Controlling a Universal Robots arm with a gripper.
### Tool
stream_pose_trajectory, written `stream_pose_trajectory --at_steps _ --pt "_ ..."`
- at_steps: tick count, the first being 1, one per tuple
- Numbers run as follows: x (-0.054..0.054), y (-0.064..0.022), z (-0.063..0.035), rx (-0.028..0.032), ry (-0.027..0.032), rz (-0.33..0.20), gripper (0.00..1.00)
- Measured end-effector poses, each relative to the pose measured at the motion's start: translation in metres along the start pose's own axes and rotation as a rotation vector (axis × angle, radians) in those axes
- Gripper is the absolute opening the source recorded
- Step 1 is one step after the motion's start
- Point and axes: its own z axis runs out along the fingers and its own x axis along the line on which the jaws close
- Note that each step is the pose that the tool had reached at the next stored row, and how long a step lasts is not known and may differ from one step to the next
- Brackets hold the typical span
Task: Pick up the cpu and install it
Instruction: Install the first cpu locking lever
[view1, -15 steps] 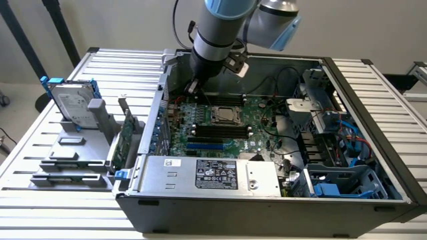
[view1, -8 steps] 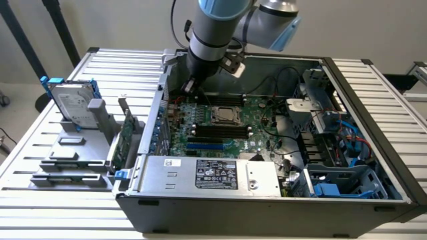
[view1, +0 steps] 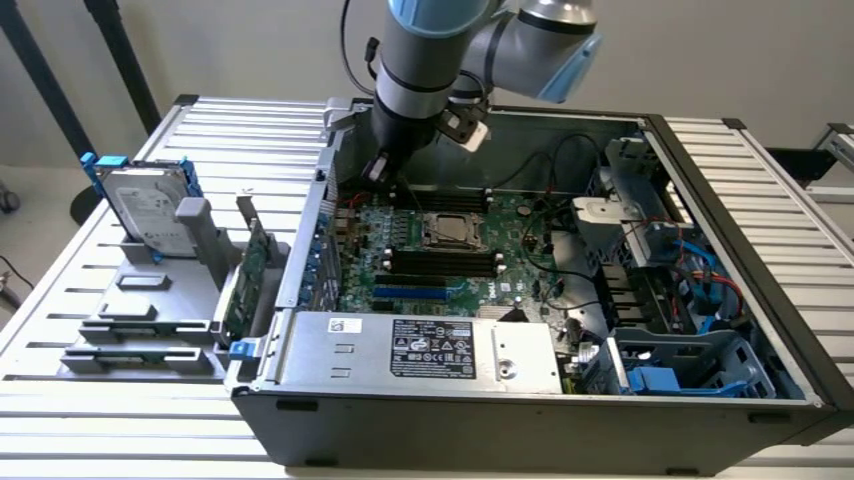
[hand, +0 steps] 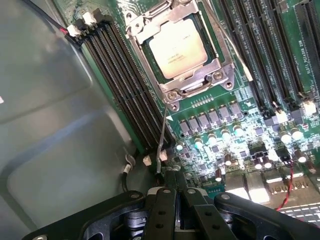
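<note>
**Fingers pinched together, cpu sitting in its socket**

So my gripper has both fingers pressed tight together, no gap, and nothing I can see between them. It hangs low over the green motherboard, inside the open computer case, toward the case's far wall in the exterior view. The cpu lies flat in the socket frame, silver lid up, with the metal frame around its edges. A thin wire lever runs from a corner of the frame out toward my fingertips. Its free end sits just beside them, and I can't tell whether it's touching. Black memory slots run along both sides of the socket. Off on the exterior view's left, outside the case, the hard drive with blue rails stands in a grey holder on the slatted table.
</note>
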Motion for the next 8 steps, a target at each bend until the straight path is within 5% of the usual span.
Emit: stream_pose_trajectory --at_steps 8 --pt "0.0091 -0.0046 0.0024 -0.0354 0.0193 -0.002 0.11"
